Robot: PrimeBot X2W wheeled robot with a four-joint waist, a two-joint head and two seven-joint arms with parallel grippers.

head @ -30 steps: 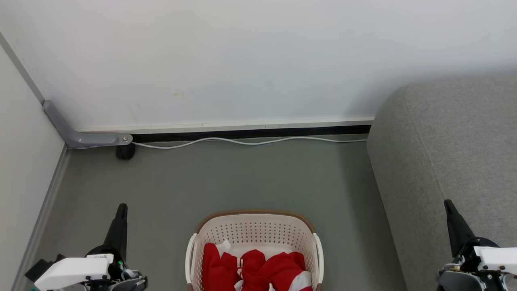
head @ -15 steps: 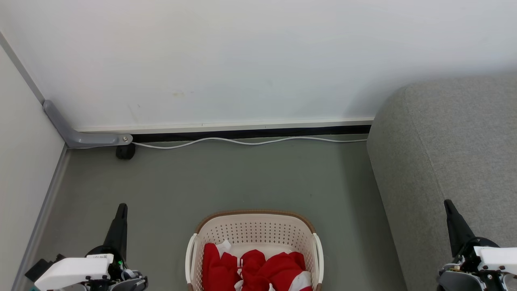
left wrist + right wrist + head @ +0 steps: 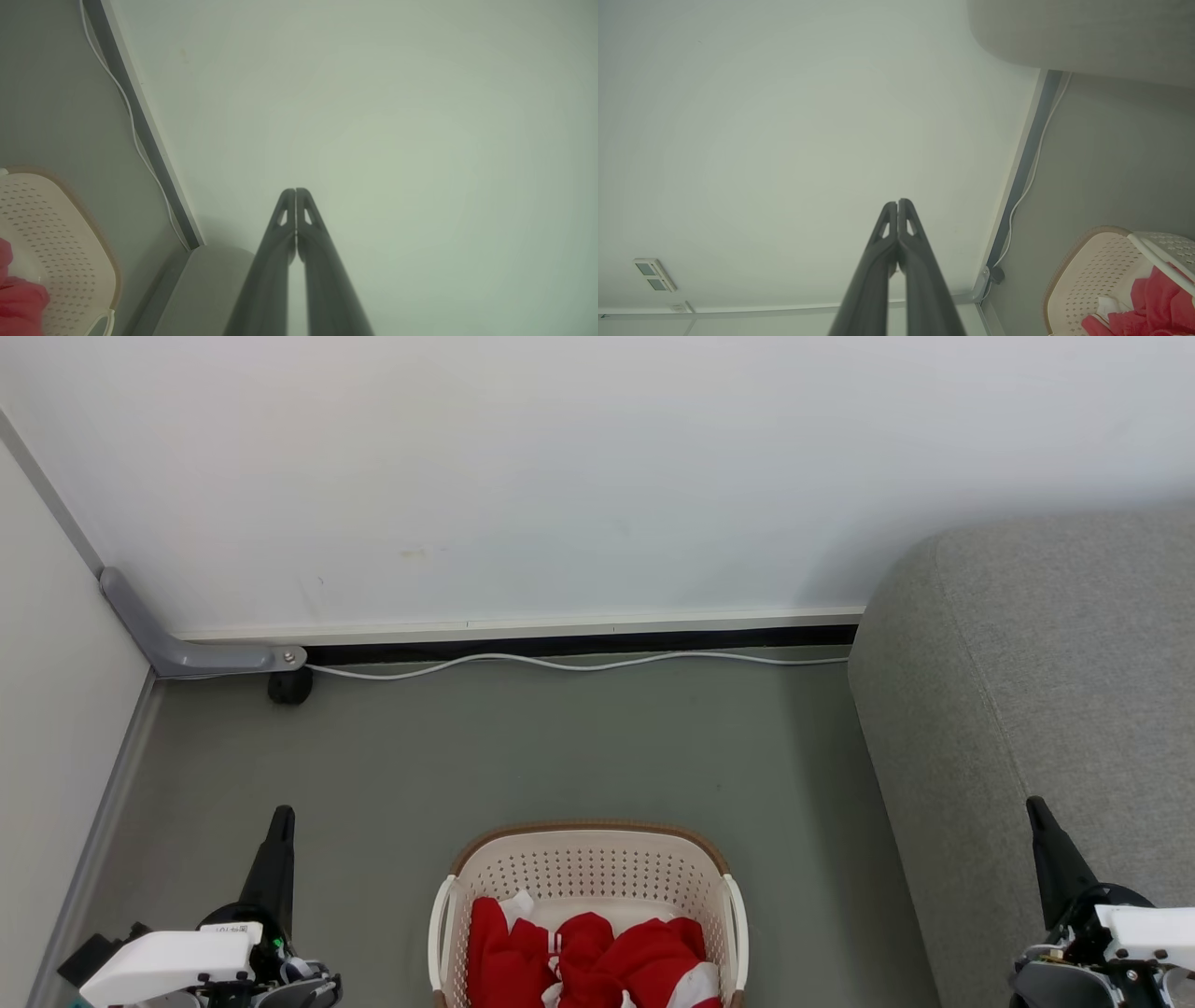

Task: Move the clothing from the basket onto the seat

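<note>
Red clothing [image 3: 597, 957] with white panels lies bunched in the cream perforated basket [image 3: 588, 868], which stands on the floor at the bottom centre of the head view. The grey seat [image 3: 1036, 691] rises at the right. My left gripper [image 3: 280, 814] stands shut and empty at the lower left, well left of the basket. My right gripper [image 3: 1034, 805] stands shut and empty at the lower right, in front of the seat. In the left wrist view the shut gripper [image 3: 295, 190] faces the wall, with the basket [image 3: 56, 242] at lower left. The right wrist view shows its shut gripper [image 3: 898, 201], the basket [image 3: 1092, 270] and clothing [image 3: 1153, 303].
A white wall stands behind, with a white cable [image 3: 579, 663] along its base. A grey bracket [image 3: 187, 653] and a black caster [image 3: 289, 686] sit in the left corner. A side wall [image 3: 47, 709] closes off the left. Grey floor [image 3: 560, 756] lies between basket and wall.
</note>
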